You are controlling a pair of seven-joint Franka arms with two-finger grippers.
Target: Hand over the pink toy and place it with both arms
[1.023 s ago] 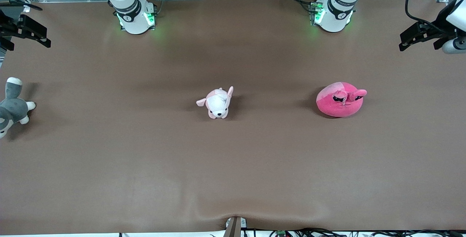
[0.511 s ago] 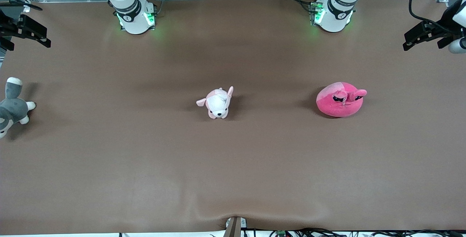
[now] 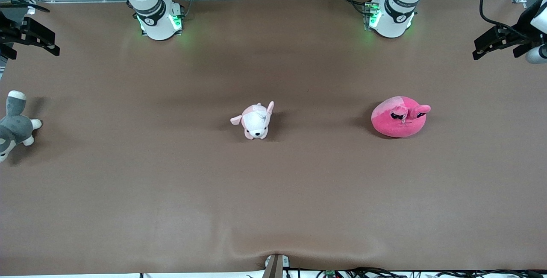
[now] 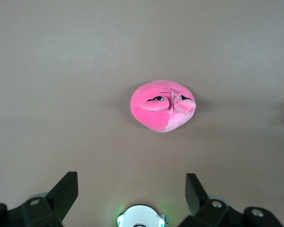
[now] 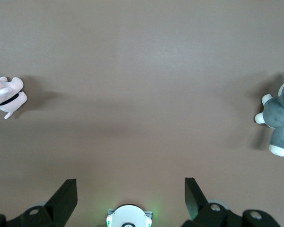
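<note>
Here, pink toy [image 3: 400,116] alone, both tools [image 4: 131,195] [image 5: 130,195] spread wide

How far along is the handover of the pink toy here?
Nothing looks done yet: the pink toy lies untouched on the table. The left gripper hangs open over the left arm's end of the table, the right gripper open over the right arm's end. Pickup, handover and placing all remain.

grey plush [image 3: 13,124] cut by frame edge, both hands partly cropped
</note>
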